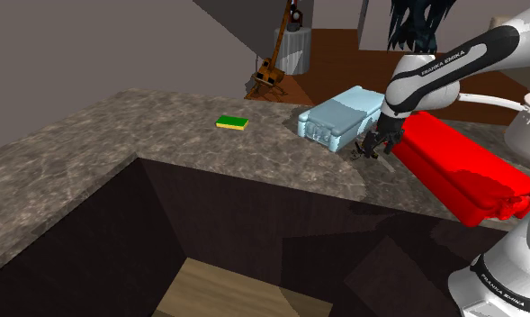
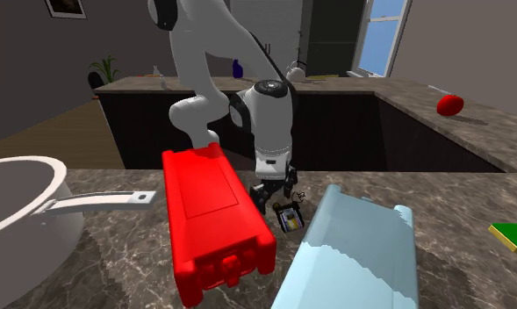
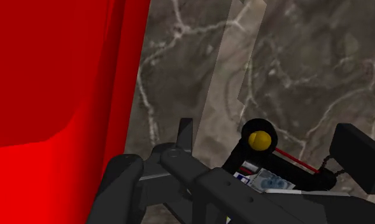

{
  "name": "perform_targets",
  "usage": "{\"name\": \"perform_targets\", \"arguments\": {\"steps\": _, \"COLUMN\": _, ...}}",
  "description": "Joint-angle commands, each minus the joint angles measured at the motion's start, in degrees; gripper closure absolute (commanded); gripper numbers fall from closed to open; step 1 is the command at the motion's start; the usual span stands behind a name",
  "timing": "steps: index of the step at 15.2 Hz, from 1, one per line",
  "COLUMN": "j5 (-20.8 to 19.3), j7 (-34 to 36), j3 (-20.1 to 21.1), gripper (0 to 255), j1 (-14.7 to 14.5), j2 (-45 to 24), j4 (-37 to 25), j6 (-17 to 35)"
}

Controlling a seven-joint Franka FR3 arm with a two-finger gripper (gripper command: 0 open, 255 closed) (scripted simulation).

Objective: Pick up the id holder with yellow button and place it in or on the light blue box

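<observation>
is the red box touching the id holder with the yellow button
Apart. The wrist view shows a strip of bare counter between the red box and the id holder.

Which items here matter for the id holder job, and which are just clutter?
Job:
- id holder with yellow button
- light blue box
- gripper

Lying about:
- red box
- green-and-yellow sponge
- white pan
- red thing on the far counter

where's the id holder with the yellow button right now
In the second exterior view the id holder lies on the marbled counter between the red box and the light blue box, just beneath the gripper.
</observation>
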State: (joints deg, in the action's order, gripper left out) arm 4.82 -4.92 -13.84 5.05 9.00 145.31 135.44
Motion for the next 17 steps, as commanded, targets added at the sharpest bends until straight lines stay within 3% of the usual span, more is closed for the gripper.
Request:
{"name": "perform_targets", "arguments": {"steps": 1, "j5": 0.03, "j7": -0.04, "j3": -0.02, "gripper": 0, "j1": 0.0, "j2": -0.06, "j4": 0.0, "j6": 0.08}}
{"name": "perform_targets", "arguments": {"steps": 4, "j5": 0.03, "j7": -0.04, "j3": -0.02, "gripper": 0, "j1": 0.0, "j2": -0.06, "j4": 0.0, "j6": 0.08}}
{"name": "perform_targets", "arguments": {"steps": 5, "j5": 0.03, "j7": -0.05, "j3": -0.02, "gripper": 255, "j1": 0.0, "j2": -0.07, "j4": 0.0, "j6": 0.08}}
{"name": "perform_targets", "arguments": {"steps": 14, "j5": 0.03, "j7": -0.04, "j3": -0.02, "gripper": 255, "j1": 0.0, "j2": -0.06, "j4": 0.0, "j6": 0.08}}
{"name": "perform_targets", "arguments": {"steps": 17, "j5": -0.71, "j7": 0.67, "j3": 0.14, "gripper": 255, "j1": 0.18, "j2": 1.71, "j4": -0.87, "j6": -2.49}}
